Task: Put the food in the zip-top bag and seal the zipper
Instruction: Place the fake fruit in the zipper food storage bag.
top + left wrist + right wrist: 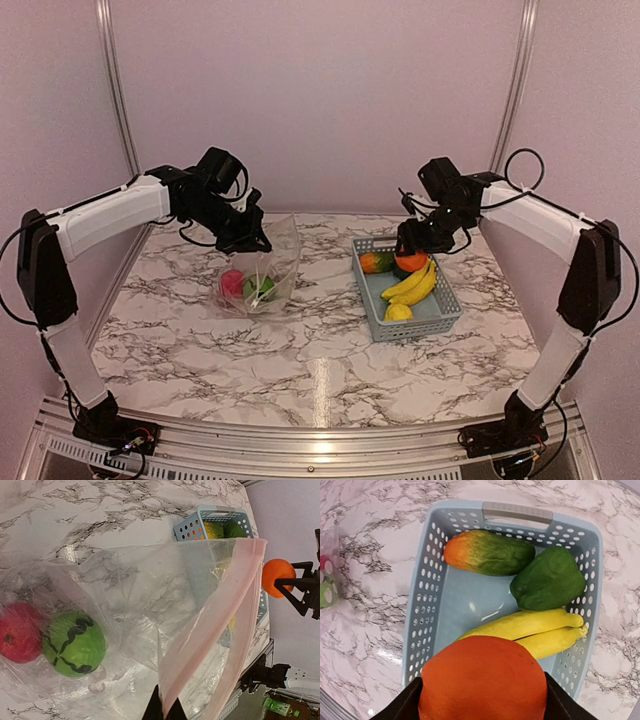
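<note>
The clear zip-top bag lies left of centre with its mouth lifted. It holds the red apple and the striped green melon. My left gripper is shut on the bag's pinkish zipper edge and holds it up. My right gripper is shut on the orange and holds it above the grey-blue basket. The orange also shows in the left wrist view. In the basket lie the banana, the green pepper, a green-orange mango and the lemon.
The basket stands right of centre on the marble table. Metal frame posts rise at the back corners. The table's front rail runs between the arm bases.
</note>
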### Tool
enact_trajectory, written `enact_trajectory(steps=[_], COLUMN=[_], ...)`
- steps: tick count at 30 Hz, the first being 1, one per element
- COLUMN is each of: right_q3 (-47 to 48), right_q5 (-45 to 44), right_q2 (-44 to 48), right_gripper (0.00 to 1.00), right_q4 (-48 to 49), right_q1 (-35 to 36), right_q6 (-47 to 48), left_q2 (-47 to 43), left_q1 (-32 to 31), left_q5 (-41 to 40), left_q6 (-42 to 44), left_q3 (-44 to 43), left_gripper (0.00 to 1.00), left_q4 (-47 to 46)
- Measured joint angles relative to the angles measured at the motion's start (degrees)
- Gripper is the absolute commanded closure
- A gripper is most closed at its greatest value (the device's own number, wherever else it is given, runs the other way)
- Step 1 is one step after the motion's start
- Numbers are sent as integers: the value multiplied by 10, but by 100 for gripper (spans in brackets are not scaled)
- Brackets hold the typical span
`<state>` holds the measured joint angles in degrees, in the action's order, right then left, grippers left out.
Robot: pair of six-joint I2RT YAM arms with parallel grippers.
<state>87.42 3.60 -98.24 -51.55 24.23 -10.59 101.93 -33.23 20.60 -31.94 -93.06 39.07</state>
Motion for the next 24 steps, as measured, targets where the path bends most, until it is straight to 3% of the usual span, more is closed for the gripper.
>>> enact_trajectory(steps=[10,24], right_q3=[182,200], right_q5=[110,261], right_q2=[-5,-110], right_gripper=[55,54], right_q4=[30,193], right_q1=[90,190], right_q6=[-30,-85], left_q2=[15,17], left_q1=[0,0], left_q5=[2,5], left_q6=[-1,-5], left_q3=[-22,-33], left_gripper=[100,100], left_q4=[-2,-3])
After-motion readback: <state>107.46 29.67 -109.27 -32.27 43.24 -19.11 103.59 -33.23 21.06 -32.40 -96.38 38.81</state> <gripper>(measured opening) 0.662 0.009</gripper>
